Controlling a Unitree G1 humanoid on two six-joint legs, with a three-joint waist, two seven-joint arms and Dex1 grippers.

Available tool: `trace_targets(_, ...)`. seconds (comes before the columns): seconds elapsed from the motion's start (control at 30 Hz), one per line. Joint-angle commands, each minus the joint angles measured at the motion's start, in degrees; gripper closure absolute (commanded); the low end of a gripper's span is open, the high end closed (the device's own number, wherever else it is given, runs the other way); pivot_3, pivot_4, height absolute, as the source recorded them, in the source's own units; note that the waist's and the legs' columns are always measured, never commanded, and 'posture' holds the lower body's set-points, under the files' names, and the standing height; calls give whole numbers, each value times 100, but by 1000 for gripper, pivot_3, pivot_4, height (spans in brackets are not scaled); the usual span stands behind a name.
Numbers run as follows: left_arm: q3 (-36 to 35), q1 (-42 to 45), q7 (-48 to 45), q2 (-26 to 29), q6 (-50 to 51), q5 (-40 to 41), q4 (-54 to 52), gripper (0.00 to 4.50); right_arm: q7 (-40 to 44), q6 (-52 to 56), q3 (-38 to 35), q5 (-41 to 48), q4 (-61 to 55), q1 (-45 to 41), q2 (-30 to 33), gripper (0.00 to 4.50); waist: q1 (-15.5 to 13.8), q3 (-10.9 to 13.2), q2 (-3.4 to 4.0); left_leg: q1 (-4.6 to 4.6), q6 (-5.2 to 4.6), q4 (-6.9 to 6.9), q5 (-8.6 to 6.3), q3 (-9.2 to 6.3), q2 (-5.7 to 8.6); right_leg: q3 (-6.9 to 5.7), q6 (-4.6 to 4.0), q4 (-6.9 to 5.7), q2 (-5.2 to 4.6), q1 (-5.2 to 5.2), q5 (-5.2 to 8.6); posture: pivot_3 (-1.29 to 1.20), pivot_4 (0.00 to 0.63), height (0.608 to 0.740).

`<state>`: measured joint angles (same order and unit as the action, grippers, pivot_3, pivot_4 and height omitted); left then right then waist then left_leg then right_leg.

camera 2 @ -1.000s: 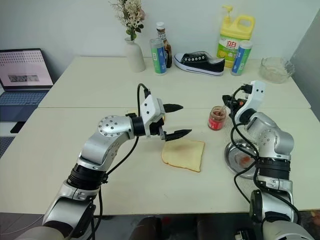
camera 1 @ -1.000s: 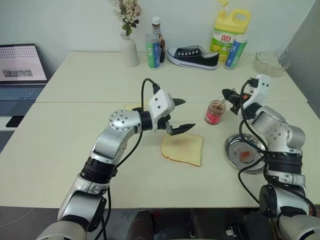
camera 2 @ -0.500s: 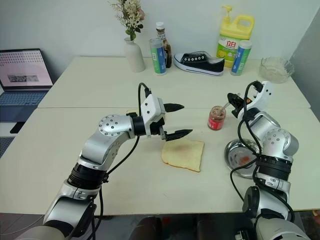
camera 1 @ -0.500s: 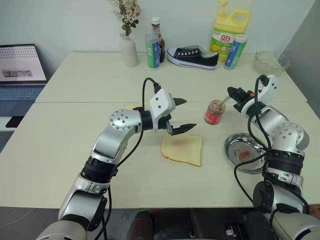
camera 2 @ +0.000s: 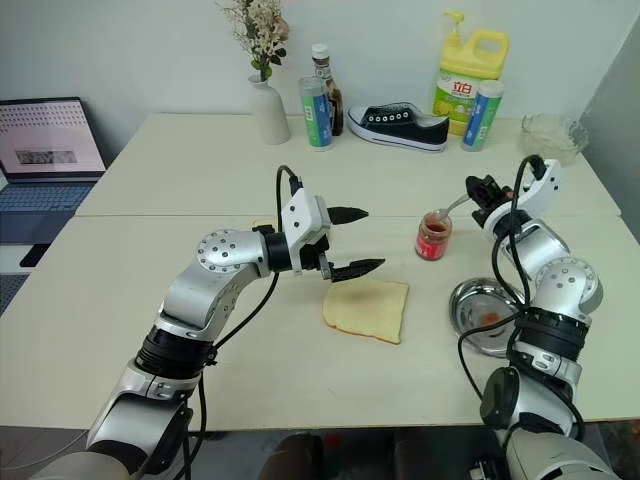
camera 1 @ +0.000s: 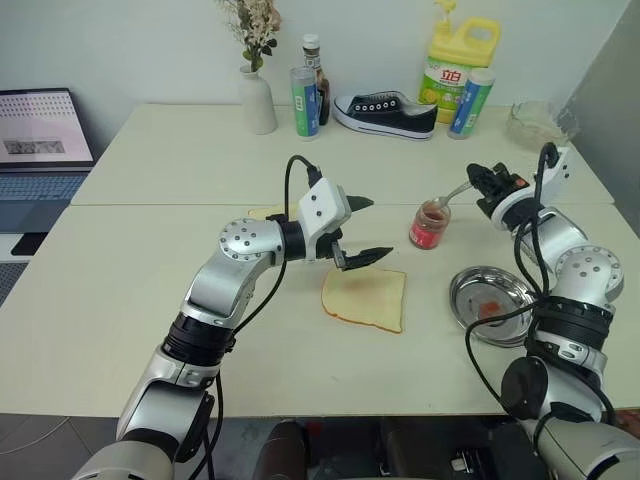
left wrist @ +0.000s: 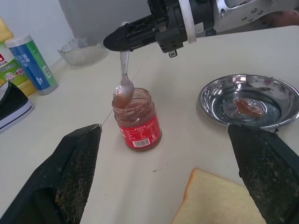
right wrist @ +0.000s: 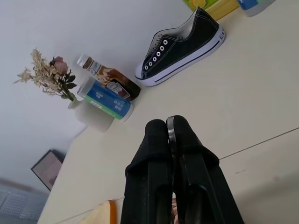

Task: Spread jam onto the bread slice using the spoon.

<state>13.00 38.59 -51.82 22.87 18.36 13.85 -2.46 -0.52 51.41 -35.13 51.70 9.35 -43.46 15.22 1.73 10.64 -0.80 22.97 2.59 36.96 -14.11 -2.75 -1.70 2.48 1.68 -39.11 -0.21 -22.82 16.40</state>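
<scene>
Clearly, the right tool [camera 1: 478, 178] was pressed together on the handle of the spoon [left wrist: 124, 79], and the bowl of the spoon hung just over the open mouth of the jar that held the jam [left wrist: 138, 121]. A small load of red jam seemed to sit in the bowl. The jar stood toward the right side of the tabletop [camera 1: 130, 300], between the bread slice [camera 1: 365, 298] and the right tool. The bread slice lay flat nearer the front edge, about in the middle, and some way from the jar.

The left tool [camera 1: 360, 230] was spread wide and held nothing; it hovered high above the tabletop, by the far side of the bread slice.

The main risk, as I judge it, was the way from the jar to the bread slice. The spoon was pinched only at the end of its thin handle, so it could turn in the grip, and then the jam would drip on the bare tabletop. If the spoon left the jar low, the bowl could catch the glass rim and tip the jar. A metal dish [camera 1: 495, 305] with a red smear stood near the front right edge, well off this path. Also the left tool was high up near the far side of the bread slice, so the two arms could meet there.
</scene>
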Motion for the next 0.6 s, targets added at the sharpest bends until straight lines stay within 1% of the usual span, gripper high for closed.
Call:
trace_targets(0.03, -165, 104, -11, 23, -105, 60, -206, 0, -186, 2, -328, 532, -134, -137, -19, 4475, 0, 0, 0, 0, 0, 0, 0, 1, 0, 1, 0, 0, 0, 0, 0, 0, 150, 740)
trace_targets(0.27, -164, 142, -48, 26, -115, 62, -162, 0, -389, -10, -344, 844, -236, -16, 2, 4475, 3, 0, 0, 0, 0, 0, 0, 1, 0, 1, 0, 0, 0, -1, 0, 0, 150, 740)
trace_targets(0.37, -157, 155, -62, 23, -121, 60, -151, 0, -363, -46, -238, 773, -297, 46, 69, 4475, 2, 0, 1, 0, 0, -1, 0, 1, 0, 1, 0, 0, 0, -2, 0, 0, 150, 740)
trace_targets(0.6, -144, 142, -72, 20, -119, 54, -159, 0, 147, -326, 645, 6, -555, 279, 381, 4475, 14, 0, 1, 1, 0, -1, 0, 3, 0, 3, 0, 0, 1, -4, 0, 0, 150, 740)
